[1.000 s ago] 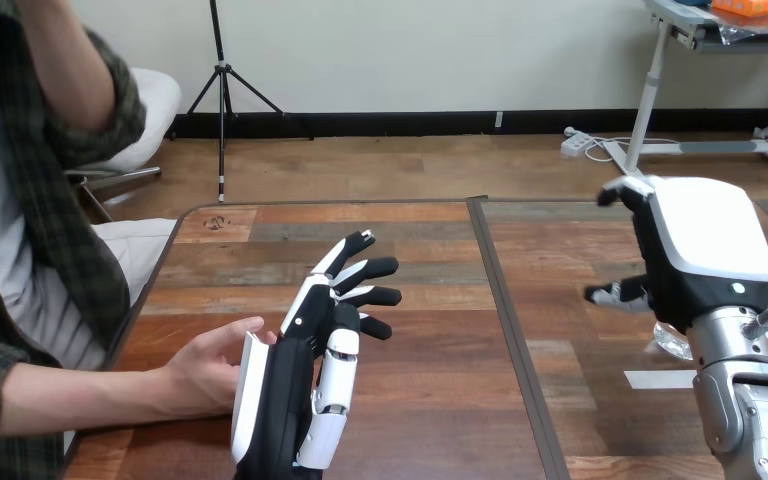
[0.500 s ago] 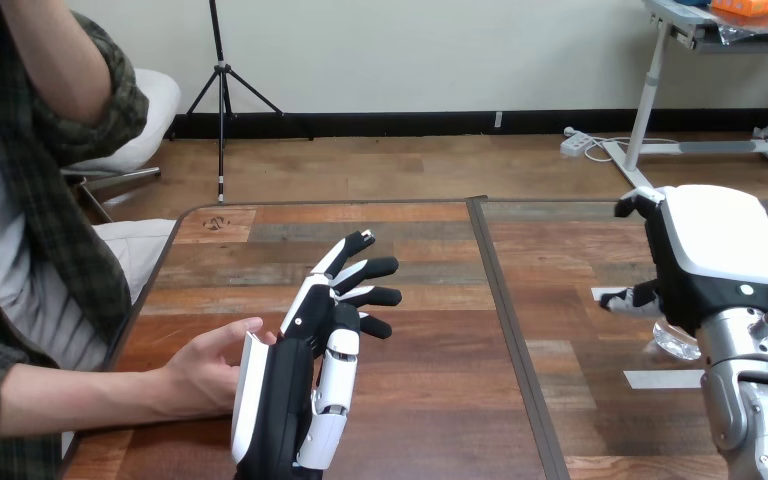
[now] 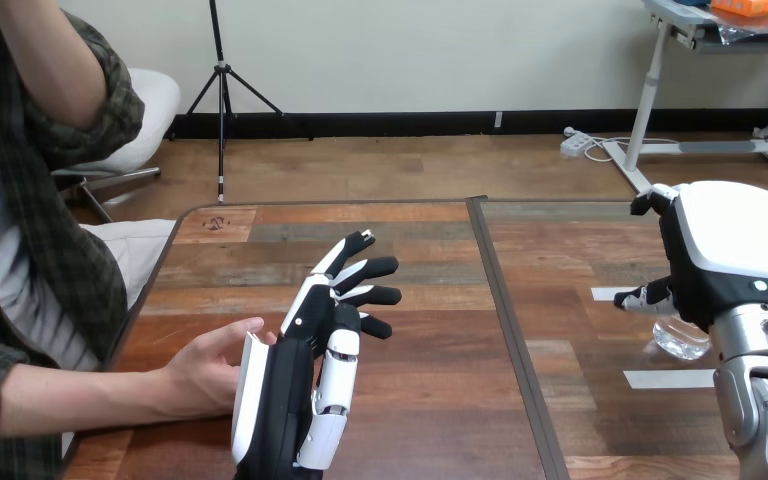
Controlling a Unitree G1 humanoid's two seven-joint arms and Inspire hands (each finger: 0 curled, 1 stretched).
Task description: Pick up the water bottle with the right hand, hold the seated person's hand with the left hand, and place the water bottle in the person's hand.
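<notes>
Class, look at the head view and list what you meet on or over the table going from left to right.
In order: person's hand → left hand → table seam → right hand. The bottle overlaps the right hand, so it is left out of the order.

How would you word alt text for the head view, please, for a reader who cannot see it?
The robot's left hand, held open, stands right beside the person's hand, which rests on the wooden table at the view's left. At the right, its right hand hangs over a clear water bottle, mostly hiding it.
</notes>
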